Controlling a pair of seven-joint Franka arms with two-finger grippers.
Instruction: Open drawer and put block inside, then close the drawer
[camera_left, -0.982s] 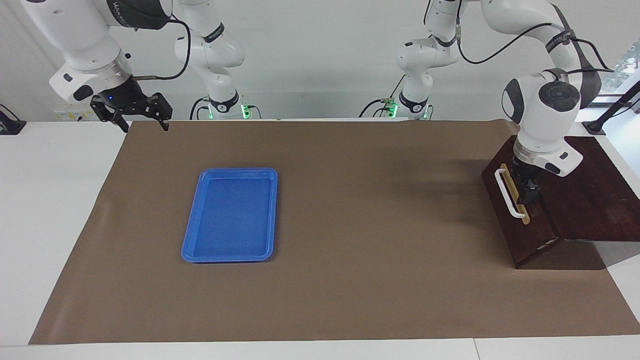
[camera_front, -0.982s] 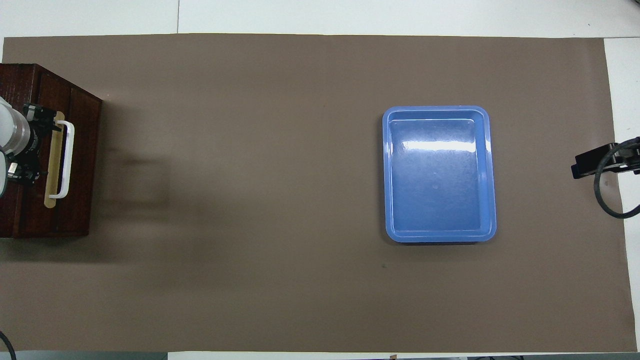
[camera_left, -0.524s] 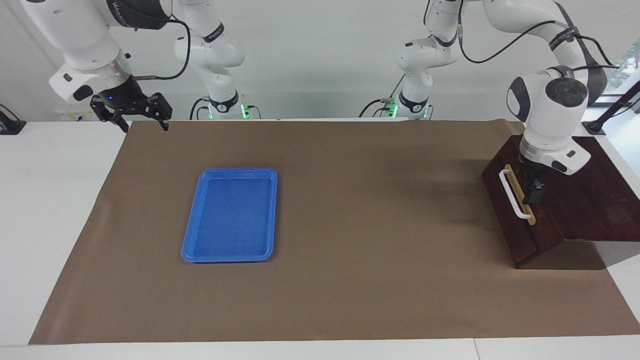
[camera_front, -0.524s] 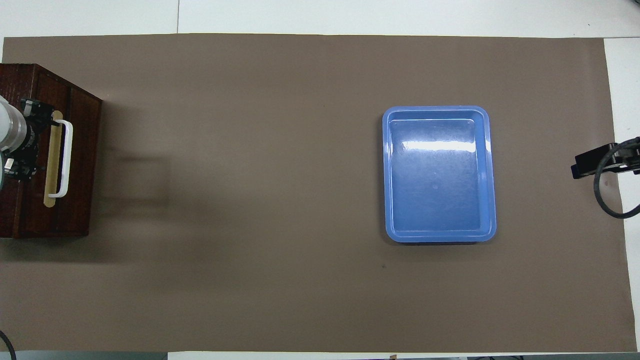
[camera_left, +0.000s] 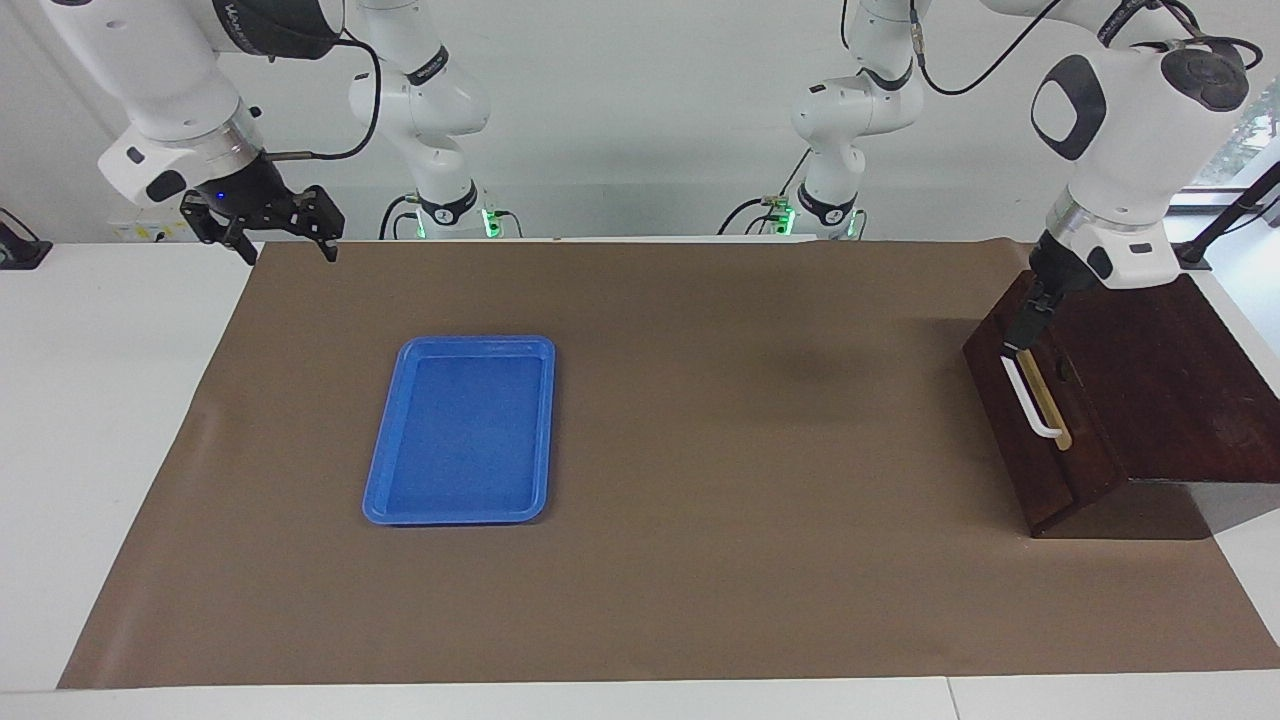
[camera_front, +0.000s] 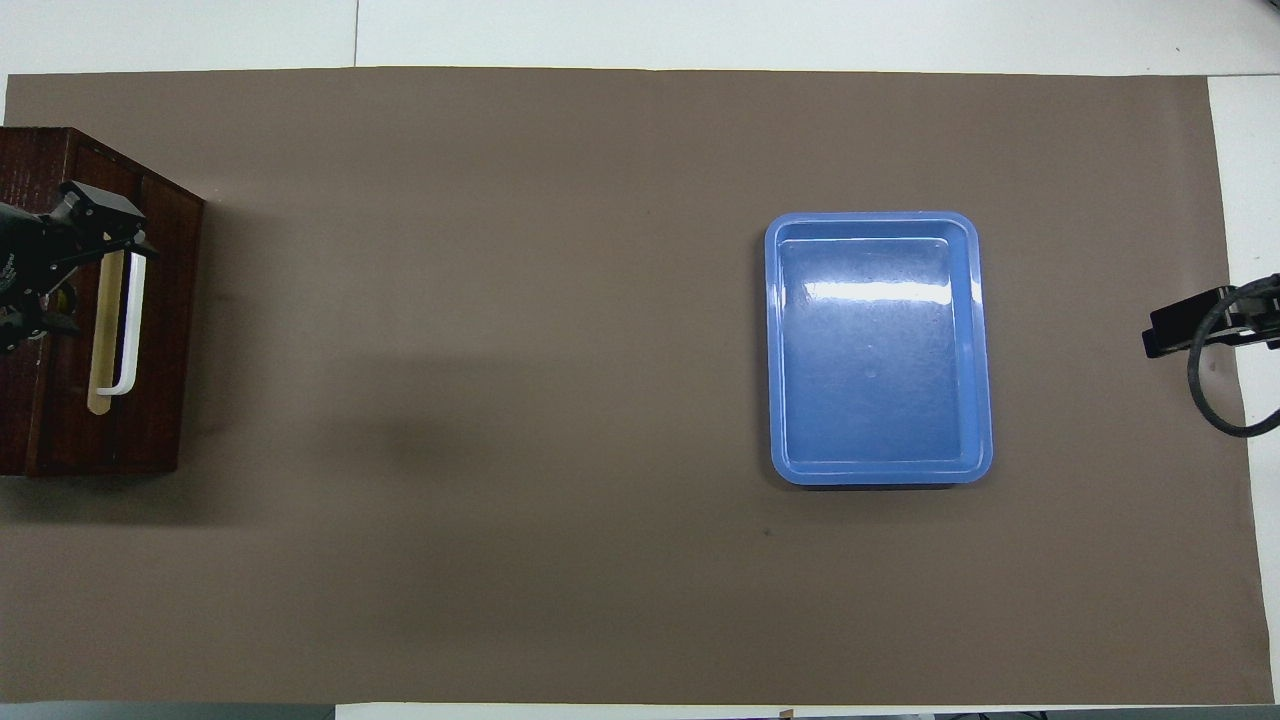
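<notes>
Drawer: you see it pushed in flush with the dark brown wooden box, at the left arm's end of the table; its white bar handle sits on a tan strip.
Block: you won't find it in either view.
Left gripper: it hangs over the box's front edge, above the handle's end farther from the robots, fingers spread and holding nothing; the overhead view cuts off most of it at the frame edge.
Right gripper: waits over the brown mat's edge at the right arm's end, fingers apart and empty; overhead shows you only its tip and a cable.
Blue tray: flat glossy plastic with rounded corners, well apart from the box.
Surface: a matte brown mat covers a white table; a plain white wall rises at the robots' end.
</notes>
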